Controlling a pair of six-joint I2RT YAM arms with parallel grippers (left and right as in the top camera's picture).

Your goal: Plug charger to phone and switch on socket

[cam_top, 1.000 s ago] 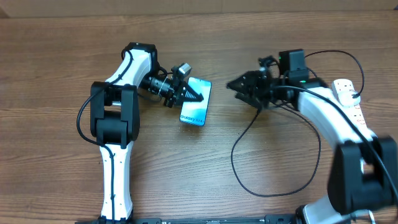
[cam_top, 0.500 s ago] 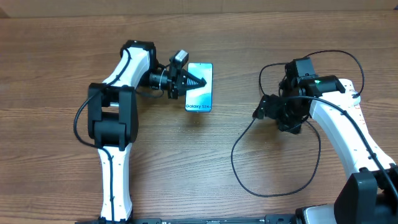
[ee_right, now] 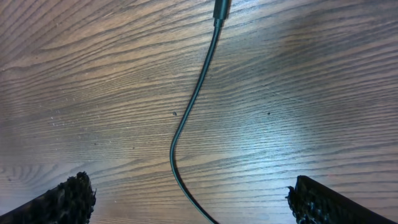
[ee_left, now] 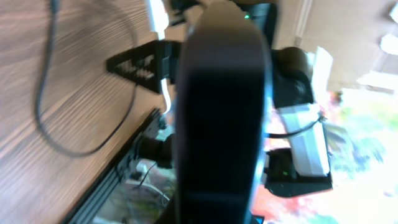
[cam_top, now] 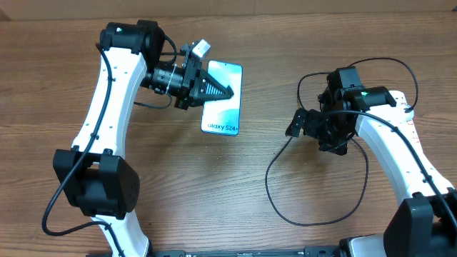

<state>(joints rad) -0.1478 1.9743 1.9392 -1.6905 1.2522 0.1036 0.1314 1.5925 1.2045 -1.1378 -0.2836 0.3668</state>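
Over the wooden table [cam_top: 214,207], far left, the left gripper [cam_top: 218,91] pinches the lit Galaxy S24 phone [cam_top: 223,111] by its left edge. At right, the right gripper [ee_right: 191,190] hangs spread wide above the black charger cable [ee_right: 205,62].

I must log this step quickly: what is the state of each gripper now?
Left gripper: closed on the phone.
Right gripper: open, holding nothing, with the charger lying on the table between its fingers.

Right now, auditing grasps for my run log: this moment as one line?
left gripper: shut on slim blue-screened smartphone | right gripper: open over thin black charger cable on wooden table | plugged: no
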